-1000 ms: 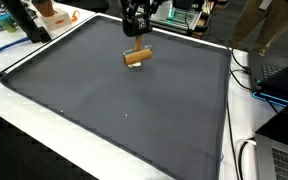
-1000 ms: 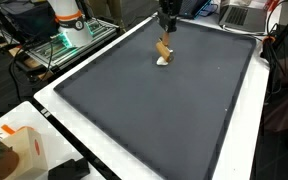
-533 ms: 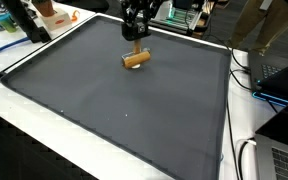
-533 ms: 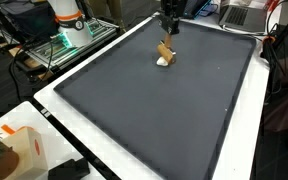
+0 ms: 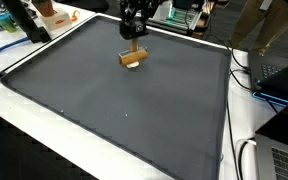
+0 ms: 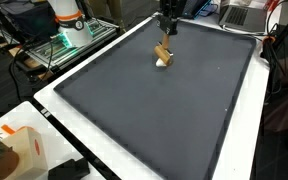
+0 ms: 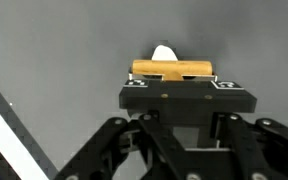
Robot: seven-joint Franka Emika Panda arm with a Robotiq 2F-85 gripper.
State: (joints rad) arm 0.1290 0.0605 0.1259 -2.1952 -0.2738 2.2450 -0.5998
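A wooden roller on a short handle [image 6: 164, 64] hangs just above a white lump on the far part of the dark mat [image 5: 114, 110]. My gripper [image 5: 134, 44] comes down on it from above and is shut on the handle [image 6: 164, 50]. In the wrist view the roller [image 7: 174, 69] lies crosswise just past the black gripper [image 7: 174, 82] body, and the white lump [image 7: 165, 52] peeks out behind it. The fingertips themselves are hidden by the gripper body.
The mat covers a white table [image 5: 24, 135]. My own base [image 6: 68, 20] stands beyond the mat's edge. Cables and a laptop [image 5: 279, 75] lie beside the mat, and a white-and-orange box [image 6: 19, 150] sits at the near corner.
The gripper and the wooden roller have shifted slightly sideways over the mat; the grip has not changed.
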